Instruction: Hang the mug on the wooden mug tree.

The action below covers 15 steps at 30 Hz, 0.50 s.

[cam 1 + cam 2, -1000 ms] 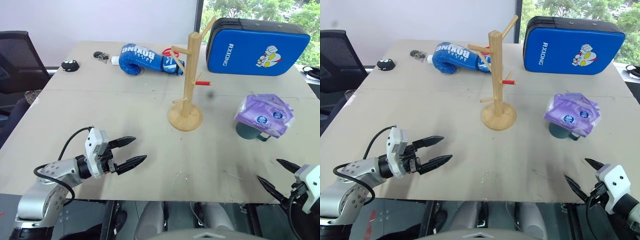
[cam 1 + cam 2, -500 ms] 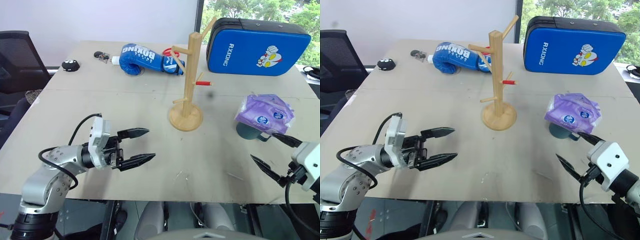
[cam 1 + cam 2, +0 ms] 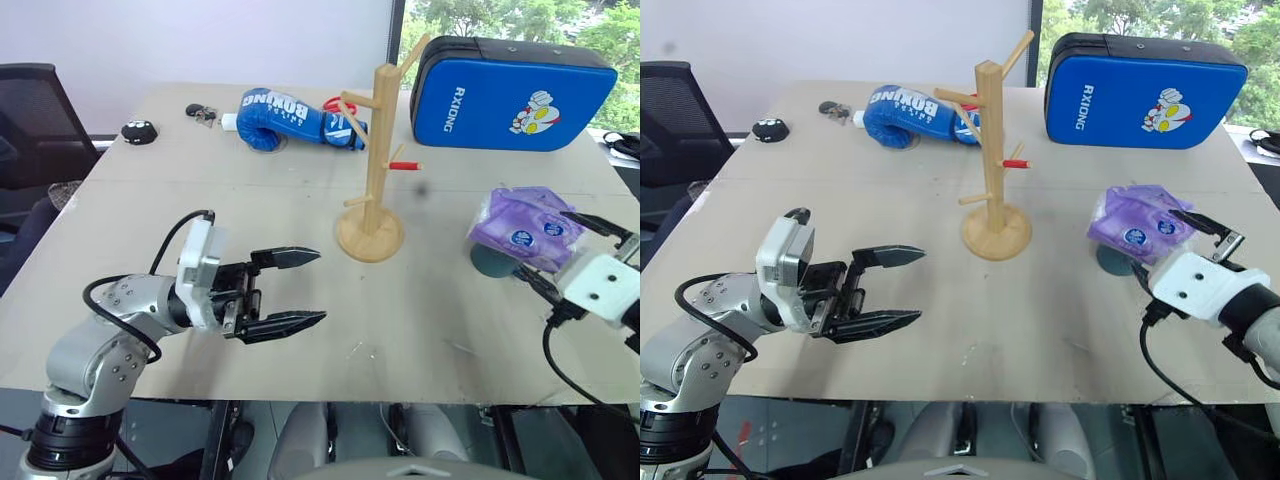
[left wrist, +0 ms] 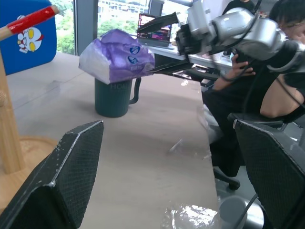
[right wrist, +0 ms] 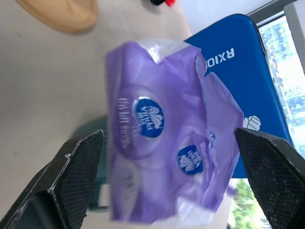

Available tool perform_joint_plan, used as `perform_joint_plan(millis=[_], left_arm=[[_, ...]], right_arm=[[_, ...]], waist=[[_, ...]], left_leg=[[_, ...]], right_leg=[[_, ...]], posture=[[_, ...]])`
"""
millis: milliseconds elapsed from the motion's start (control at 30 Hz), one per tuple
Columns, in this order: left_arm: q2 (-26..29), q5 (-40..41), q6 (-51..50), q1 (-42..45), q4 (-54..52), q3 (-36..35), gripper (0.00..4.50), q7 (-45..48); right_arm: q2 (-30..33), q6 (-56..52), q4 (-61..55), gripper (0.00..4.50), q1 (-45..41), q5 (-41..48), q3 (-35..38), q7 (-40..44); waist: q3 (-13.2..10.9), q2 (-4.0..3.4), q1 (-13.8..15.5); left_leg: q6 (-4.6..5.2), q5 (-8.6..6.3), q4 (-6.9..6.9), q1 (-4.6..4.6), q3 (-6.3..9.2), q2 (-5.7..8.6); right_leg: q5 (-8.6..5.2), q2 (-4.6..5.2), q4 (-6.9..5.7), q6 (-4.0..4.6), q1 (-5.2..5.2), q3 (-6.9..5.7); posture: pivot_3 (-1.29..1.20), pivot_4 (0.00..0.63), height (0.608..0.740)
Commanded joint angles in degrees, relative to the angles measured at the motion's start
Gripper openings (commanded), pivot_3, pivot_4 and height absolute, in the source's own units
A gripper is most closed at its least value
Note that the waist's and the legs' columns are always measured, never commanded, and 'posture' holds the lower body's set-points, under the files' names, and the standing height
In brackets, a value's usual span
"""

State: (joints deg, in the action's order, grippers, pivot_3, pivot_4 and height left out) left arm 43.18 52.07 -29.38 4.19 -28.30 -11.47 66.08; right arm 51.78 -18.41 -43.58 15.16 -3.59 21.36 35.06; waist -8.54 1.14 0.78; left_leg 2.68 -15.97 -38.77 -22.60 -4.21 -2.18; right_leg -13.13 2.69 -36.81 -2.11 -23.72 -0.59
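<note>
The mug (image 3: 489, 263), dark teal, stands upright on the right of the table with a purple tissue pack (image 3: 530, 228) lying on top of it; its loop handle shows in the left wrist view (image 4: 136, 90). The wooden mug tree (image 3: 371, 165) stands at the table's middle, with a red-tipped peg (image 3: 407, 166). My right gripper (image 3: 543, 243) is open, its fingers spread on either side of the tissue pack (image 5: 157, 129), just short of it. My left gripper (image 3: 320, 287) is open and empty, hovering over the table's left front and pointing toward the mug.
A blue boxing glove (image 3: 285, 108), a blue strike pad (image 3: 515, 92), a small black object (image 3: 138, 130) and keys (image 3: 203, 113) lie along the far side. A black chair (image 3: 30, 120) stands left. A seated person (image 4: 286, 52) is beyond the table's right edge.
Both arms have risen. My right gripper came up from over the table's front right corner and forward to the tissue pack, rolling as it went. My left gripper moved right, toward the middle.
</note>
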Motion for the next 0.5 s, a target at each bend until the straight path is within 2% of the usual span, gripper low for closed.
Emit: perform_joint_plan(millis=[33, 267, 300, 333, 500], left_arm=[[0.2, 1.7, 0.0, -0.4, -3.0, -1.9, 4.48, -1.4], [-0.6, 1.6, 0.7, -3.6, -5.6, -3.2, 4.48, -4.3], [-0.6, 1.6, 0.8, -3.9, -5.8, -3.3, 4.50, -4.6], [-0.6, 1.5, 0.9, -4.3, -5.9, -3.4, 4.50, -4.8], [-0.7, 1.0, 1.6, -4.6, -5.6, -3.5, 4.50, -5.2]], right_arm=[[1.1, 1.0, 2.2, 4.45, -3.3, -2.7, -2.7, 0.2], [2.3, 0.8, 9.5, 4.45, -9.5, -5.7, -8.1, 1.7], [2.1, 0.2, 9.5, 3.91, -10.0, -5.4, -8.1, 2.0], [2.0, 0.0, 9.3, 3.70, -10.3, -5.1, -8.1, 2.3], [1.8, -2.5, 6.6, 1.17, -10.5, -4.1, -6.8, 4.1]], waist=[[0.0, 0.00, 0.0], [0.0, 0.01, 0.0], [0.0, 0.01, 0.0], [0.0, 0.00, 0.0], [0.0, 0.00, 0.0]], left_leg=[[-0.01, 0.00, 0.00, -0.01, 0.00, 0.00], [-0.04, 0.02, 0.00, -0.03, -0.04, 0.02], [-0.03, 0.02, 0.00, -0.04, -0.01, 0.02], [-0.03, 0.02, 0.00, -0.04, 0.00, 0.02], [-0.03, 0.02, 0.00, -0.03, 0.00, 0.01]], right_leg=[[0.01, 0.00, 0.00, 0.02, 0.00, 0.00], [0.02, 0.00, 0.04, 0.04, -0.01, 0.04], [0.02, 0.00, 0.04, 0.04, -0.01, 0.01], [0.02, 0.00, 0.03, 0.04, -0.01, 0.00], [0.03, 0.00, 0.03, 0.05, 0.00, 0.00]], posture=[[0.00, 0.150, 0.740], [0.00, 0.150, 0.740], [0.00, 0.150, 0.740], [0.00, 0.150, 0.740], [0.00, 0.150, 0.740]])
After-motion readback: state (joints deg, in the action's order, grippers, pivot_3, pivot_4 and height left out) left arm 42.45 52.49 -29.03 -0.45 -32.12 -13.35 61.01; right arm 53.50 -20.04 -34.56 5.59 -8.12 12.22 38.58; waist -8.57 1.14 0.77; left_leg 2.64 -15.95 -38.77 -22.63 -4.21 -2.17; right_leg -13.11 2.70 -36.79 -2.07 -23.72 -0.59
